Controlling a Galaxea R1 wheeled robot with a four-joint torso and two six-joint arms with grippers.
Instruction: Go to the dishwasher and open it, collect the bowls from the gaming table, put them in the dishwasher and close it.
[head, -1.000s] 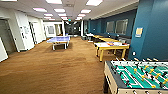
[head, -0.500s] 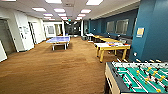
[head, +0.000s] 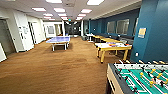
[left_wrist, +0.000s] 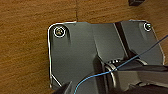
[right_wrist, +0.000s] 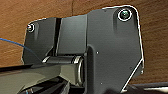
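Observation:
The gaming table (head: 113, 77) stands at the near right of the head view, with a green field, rods and small yellow and dark figures; part of it is cut off by the picture's edge. No bowl can be made out on the part that shows. The dishwasher is out of view. Both wrist views look down past the robot's dark plate onto brown carpet (left_wrist: 25, 37).
Open brown carpet (head: 57, 72) stretches ahead. A blue table-tennis table (head: 59, 40) stands mid-left. A light-topped table with yellow legs (head: 112, 47) stands mid-right, more tables behind it along the blue wall (head: 152, 32). White walls and doors line the left.

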